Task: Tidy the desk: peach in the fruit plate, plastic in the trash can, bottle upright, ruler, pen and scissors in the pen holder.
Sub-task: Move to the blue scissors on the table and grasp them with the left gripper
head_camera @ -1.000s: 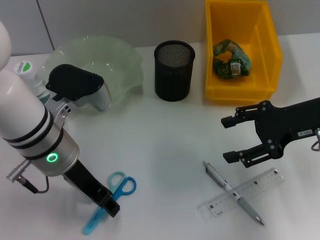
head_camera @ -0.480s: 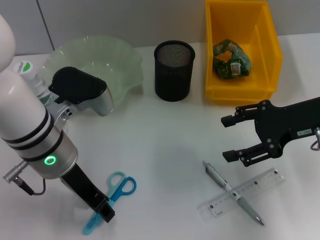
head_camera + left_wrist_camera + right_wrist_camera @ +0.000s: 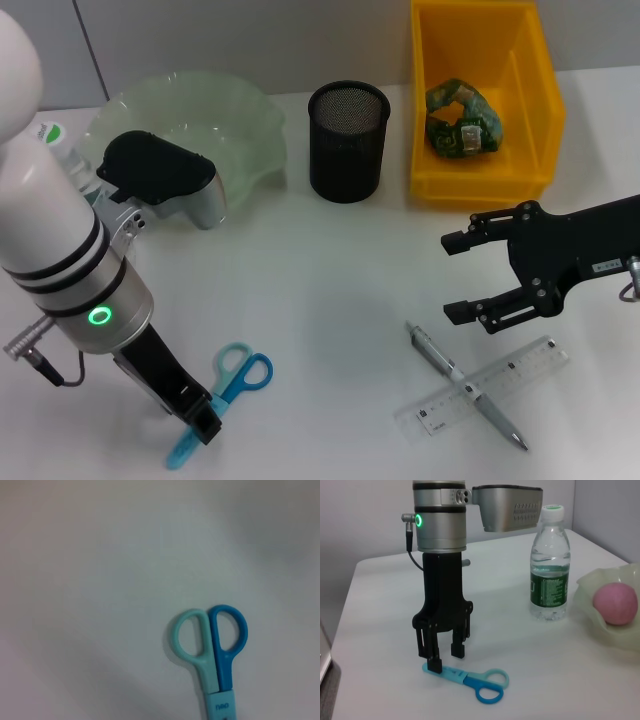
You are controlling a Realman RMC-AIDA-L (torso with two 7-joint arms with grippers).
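I am looking down on a white worktop (image 3: 330,280). At the far edge stand a pale green fruit plate (image 3: 225,125) with a pink peach (image 3: 618,603) in it, a black mesh pen holder (image 3: 347,140), and a yellow trash can (image 3: 535,120) holding crumpled plastic (image 3: 462,118). A water bottle (image 3: 549,565) stands upright beside the plate.

My left hand (image 3: 441,655) points straight down over the near left of the worktop, its two fingers apart and low, straddling the sheathed blade end of the blue scissors (image 3: 225,390). The scissors lie flat, long axis running diagonally: handles toward the middle of the worktop, tip toward my near left corner. From the right wrist view one finger seems to touch down at the blade tip; I cannot tell whether the blade is squarely between both fingers. I judge the grasp turns on that alignment.

My right hand (image 3: 462,277) hovers open on the right, just beyond the pen (image 3: 465,385) and clear ruler (image 3: 490,388), which lie crossed
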